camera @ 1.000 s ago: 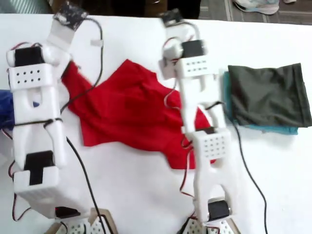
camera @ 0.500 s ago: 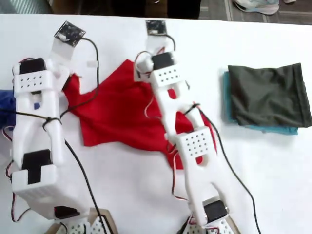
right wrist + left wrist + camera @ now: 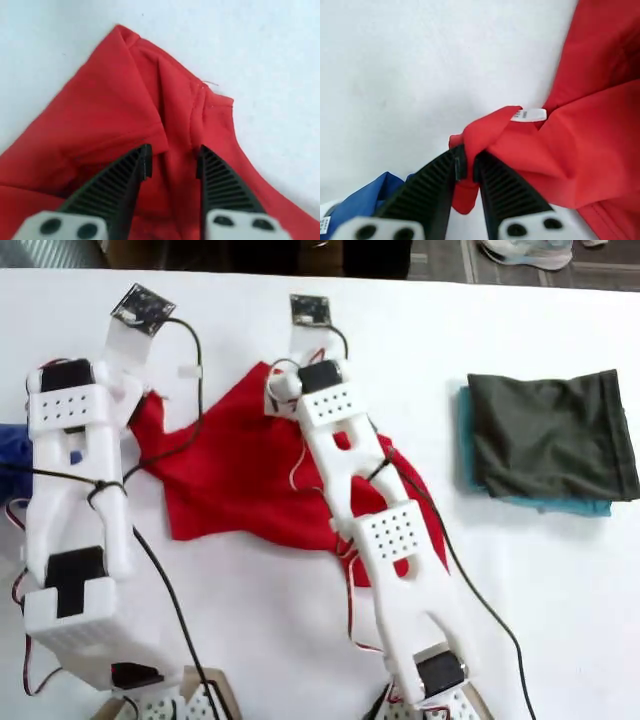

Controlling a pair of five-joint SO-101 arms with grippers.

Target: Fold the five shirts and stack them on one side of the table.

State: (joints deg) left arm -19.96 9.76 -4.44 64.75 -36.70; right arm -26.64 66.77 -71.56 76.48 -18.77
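A red shirt [image 3: 240, 465] lies crumpled across the middle of the table. My left gripper [image 3: 467, 167] is shut on a bunched fold at the shirt's left edge, next to its white label [image 3: 527, 115]. The left arm [image 3: 75, 470] stands along the table's left side. The right arm [image 3: 350, 460] stretches across the shirt toward its far corner [image 3: 265, 370]. There my right gripper [image 3: 172, 162] hangs open just above the red cloth [image 3: 125, 110], one finger on either side of a seam fold. A folded dark grey shirt [image 3: 550, 435] rests on a folded teal shirt [image 3: 540, 505] at the right.
A blue shirt [image 3: 12, 460] sits bunched at the table's left edge and shows beside the left fingers as blue cloth [image 3: 365, 200]. Black cables [image 3: 190, 350] trail over the red shirt. The white table [image 3: 260, 620] is bare near the front, between the arm bases.
The right arm has swung left, away from the folded stack, to the red shirt's far corner. The left arm shifted slightly, and the shirt's left side bunched up.
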